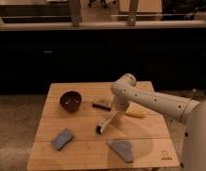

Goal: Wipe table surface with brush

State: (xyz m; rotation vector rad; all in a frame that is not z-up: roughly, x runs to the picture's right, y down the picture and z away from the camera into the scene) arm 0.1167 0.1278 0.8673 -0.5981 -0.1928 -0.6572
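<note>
Spanning the view, the table surface [86,145] carries the gripper [117,113], clamped on the white handle of the brush [107,121], whose black head touches mid-table, between a dark bowl [70,100], block [101,104], yellow item [135,113] and grey pieces [62,138] [122,149].

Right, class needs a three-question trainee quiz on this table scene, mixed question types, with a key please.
1. True or false: the brush has its bristle head down on the table.
2. Which sits nearest the bowl? A) grey sponge B) dark-topped block C) grey cloth
3. Fill in: the end effector is at the brush's ____ end.

Key: 1 true; 2 B; 3 handle.
</note>
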